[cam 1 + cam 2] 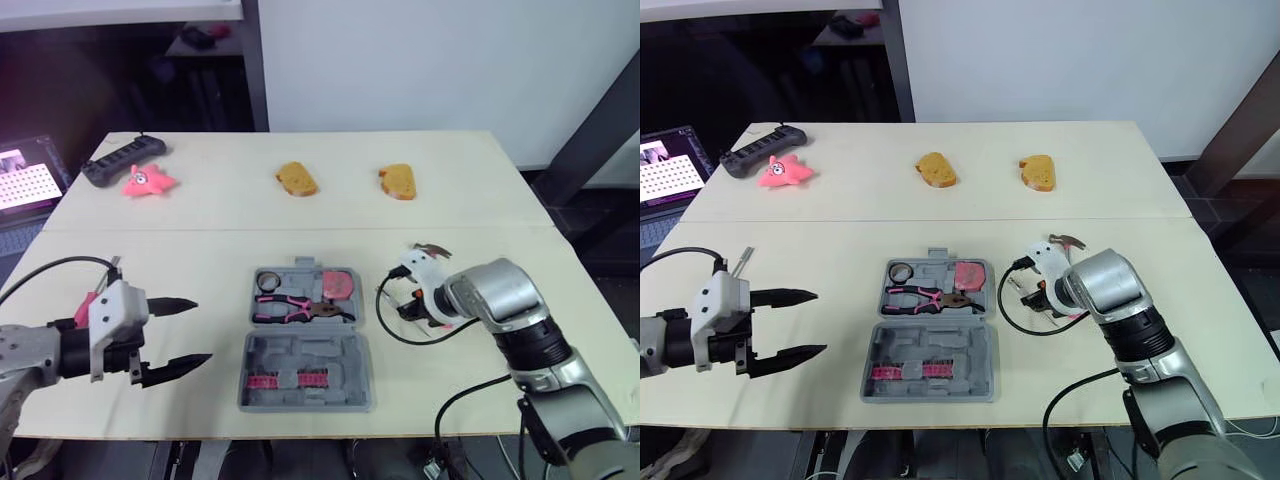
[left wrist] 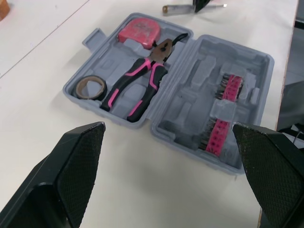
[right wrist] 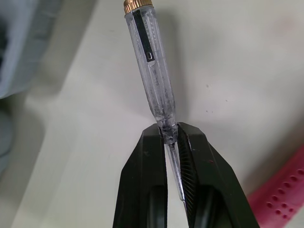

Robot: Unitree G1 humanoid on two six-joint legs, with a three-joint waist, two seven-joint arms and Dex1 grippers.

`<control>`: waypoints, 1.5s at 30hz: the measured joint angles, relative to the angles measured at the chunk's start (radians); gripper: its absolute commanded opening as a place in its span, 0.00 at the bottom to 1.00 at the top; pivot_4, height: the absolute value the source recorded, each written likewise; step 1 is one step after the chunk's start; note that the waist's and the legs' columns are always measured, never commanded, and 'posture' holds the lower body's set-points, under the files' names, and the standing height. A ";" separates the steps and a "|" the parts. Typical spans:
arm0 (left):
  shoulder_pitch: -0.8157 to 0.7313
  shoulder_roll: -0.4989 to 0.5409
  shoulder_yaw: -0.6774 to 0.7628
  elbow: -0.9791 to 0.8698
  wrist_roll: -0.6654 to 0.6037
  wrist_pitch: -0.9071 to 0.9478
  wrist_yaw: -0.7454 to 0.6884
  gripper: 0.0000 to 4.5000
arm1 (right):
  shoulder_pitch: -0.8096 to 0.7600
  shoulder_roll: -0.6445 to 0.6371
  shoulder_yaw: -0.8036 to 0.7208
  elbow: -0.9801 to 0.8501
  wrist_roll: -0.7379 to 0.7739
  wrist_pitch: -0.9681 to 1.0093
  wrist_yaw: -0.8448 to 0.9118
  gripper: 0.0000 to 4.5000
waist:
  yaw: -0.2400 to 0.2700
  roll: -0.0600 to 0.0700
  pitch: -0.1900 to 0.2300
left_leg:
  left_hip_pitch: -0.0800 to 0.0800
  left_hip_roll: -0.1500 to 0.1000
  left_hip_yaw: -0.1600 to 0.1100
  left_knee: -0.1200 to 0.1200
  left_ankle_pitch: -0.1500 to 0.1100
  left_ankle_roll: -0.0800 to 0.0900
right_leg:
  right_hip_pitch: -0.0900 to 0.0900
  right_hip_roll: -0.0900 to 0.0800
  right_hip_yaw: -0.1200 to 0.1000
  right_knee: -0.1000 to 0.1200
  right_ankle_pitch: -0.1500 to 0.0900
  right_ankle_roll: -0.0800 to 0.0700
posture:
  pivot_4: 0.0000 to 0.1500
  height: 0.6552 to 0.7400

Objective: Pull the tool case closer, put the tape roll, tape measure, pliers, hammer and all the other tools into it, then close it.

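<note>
Left gripper (image 1: 203, 330): two black tapered fingers, textured pads (image 2: 80, 156), white wrist housing (image 1: 115, 310). Right arm (image 1: 495, 290): silver cylindrical shell, black joint ring, looping black cable (image 1: 383, 312). Right gripper (image 3: 170, 133): fingers black, ridged.

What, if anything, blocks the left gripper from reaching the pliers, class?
Probably nothing, so likely yes. The left gripper is open, beside the open case, with bare table between them. The pliers lie uncovered in the case, with nothing on top.

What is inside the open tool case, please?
In the tool case, the far half holds a tape roll, pliers and a tape measure; the near half holds pink bit strips. Recesses under them are covered.
</note>
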 measured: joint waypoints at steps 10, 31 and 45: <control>-0.047 0.000 -0.027 0.015 0.000 0.000 -0.002 1.00 | 0.037 0.000 -0.039 -0.071 0.073 0.000 -0.094 0.85 | 0.003 -0.002 -0.001 | 0.000 0.000 0.000 0.000 0.000 0.000 | 0.001 0.000 0.000 -0.001 -0.001 -0.003 | 1.00 0.70; -0.054 -0.002 -0.047 0.015 -0.006 0.000 -0.002 1.00 | 0.274 -0.290 0.105 -0.204 0.088 -0.691 0.125 0.99 | 0.002 -0.002 0.000 | 0.000 0.000 -0.001 0.001 -0.001 0.001 | 0.002 0.000 0.000 -0.003 -0.001 -0.003 | 1.00 0.70; -0.054 -0.005 -0.037 -0.014 -0.056 0.001 0.011 1.00 | 0.294 -0.215 0.101 -0.084 0.030 -0.763 0.117 0.04 | 0.006 -0.002 0.000 | 0.000 0.000 -0.001 0.001 -0.001 0.001 | 0.003 0.000 0.000 -0.003 -0.001 -0.003 | 1.00 0.70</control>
